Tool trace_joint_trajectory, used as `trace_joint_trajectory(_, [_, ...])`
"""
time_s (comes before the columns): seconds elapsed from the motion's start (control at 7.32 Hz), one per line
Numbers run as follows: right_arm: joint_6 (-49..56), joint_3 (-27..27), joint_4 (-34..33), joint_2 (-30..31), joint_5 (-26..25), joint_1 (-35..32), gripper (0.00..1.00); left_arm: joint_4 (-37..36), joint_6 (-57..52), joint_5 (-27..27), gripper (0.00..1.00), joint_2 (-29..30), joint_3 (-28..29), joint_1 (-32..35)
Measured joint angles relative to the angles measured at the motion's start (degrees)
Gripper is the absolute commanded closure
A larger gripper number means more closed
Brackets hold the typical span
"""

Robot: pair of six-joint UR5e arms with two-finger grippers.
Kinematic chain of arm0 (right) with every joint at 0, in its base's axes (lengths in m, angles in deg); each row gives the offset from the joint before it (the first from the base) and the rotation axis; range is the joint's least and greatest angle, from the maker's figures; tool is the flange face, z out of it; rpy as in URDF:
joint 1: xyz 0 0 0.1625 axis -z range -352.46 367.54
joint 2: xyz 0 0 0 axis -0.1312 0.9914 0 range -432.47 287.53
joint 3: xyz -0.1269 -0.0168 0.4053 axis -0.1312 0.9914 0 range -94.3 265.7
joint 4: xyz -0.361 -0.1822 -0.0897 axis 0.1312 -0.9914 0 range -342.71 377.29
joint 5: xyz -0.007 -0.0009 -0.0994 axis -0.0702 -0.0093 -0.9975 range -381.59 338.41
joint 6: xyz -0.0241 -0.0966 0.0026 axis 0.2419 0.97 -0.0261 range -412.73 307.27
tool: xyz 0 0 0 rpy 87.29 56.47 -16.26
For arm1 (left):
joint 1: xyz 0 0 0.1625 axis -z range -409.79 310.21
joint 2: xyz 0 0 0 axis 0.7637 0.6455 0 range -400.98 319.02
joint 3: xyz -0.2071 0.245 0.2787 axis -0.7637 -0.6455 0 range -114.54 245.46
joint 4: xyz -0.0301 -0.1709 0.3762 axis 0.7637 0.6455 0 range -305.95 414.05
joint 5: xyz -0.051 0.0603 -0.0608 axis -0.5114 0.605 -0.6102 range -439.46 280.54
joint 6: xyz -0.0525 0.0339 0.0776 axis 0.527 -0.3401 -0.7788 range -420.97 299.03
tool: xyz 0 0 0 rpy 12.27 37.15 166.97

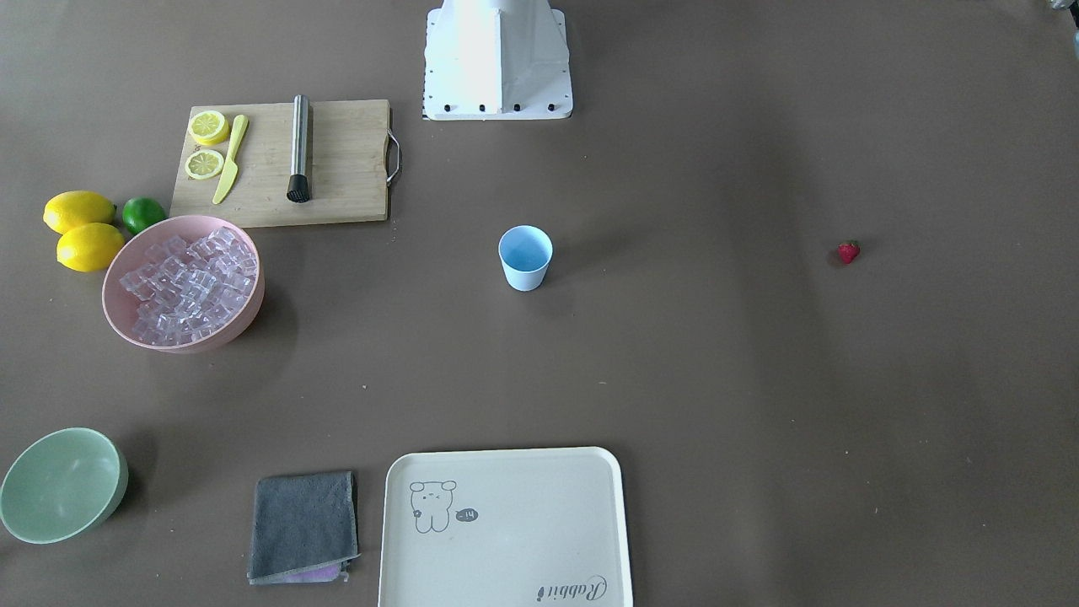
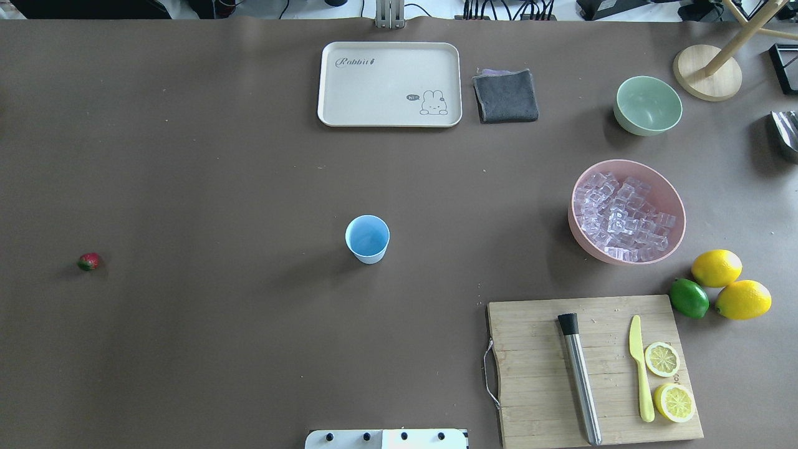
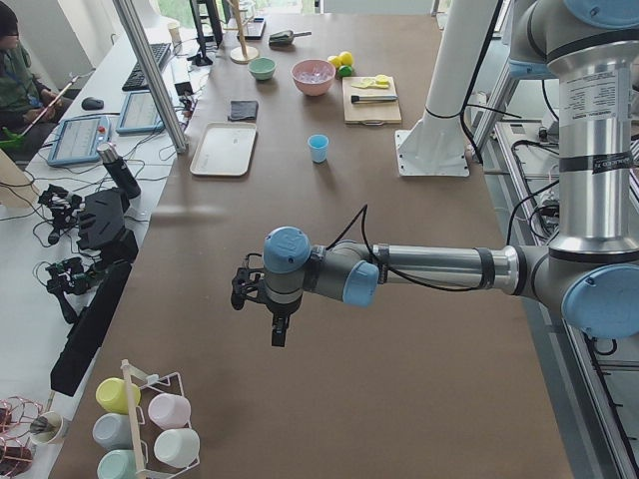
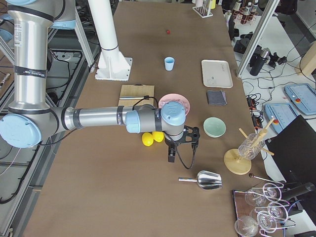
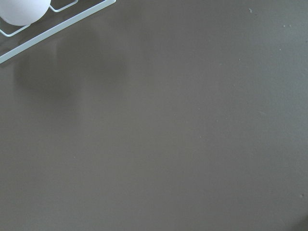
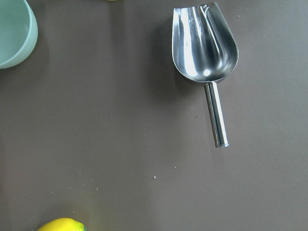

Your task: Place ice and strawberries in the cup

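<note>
The light-blue cup (image 2: 367,238) (image 1: 525,257) stands upright and empty at the table's middle. A pile of ice (image 2: 623,215) (image 1: 190,282) fills the pink bowl (image 2: 675,199) on the robot's right. One small red strawberry (image 2: 89,261) (image 1: 848,251) lies alone far out on the robot's left. My left gripper (image 3: 278,334) hangs over bare table beyond the strawberry end, seen only in the exterior left view. My right gripper (image 4: 170,157) hovers beyond the lemons near a metal scoop (image 6: 204,43), seen only in the exterior right view. I cannot tell whether either is open or shut.
A cutting board (image 2: 536,374) carries a muddler (image 2: 581,380), a yellow knife (image 2: 639,368) and two lemon halves. Two lemons (image 2: 717,268) and a lime (image 2: 689,298) lie beside it. A green bowl (image 2: 648,105), grey cloth (image 2: 506,95) and tray (image 2: 389,84) line the far edge.
</note>
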Motion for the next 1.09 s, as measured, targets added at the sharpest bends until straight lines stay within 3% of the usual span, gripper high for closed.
trace_joint_trajectory(1.09, [-0.44, -1.63, 0.76, -1.65, -0.18, 1.86, 0.00, 5.65, -0.02, 0.01, 0.02, 1.23, 0.18, -1.42])
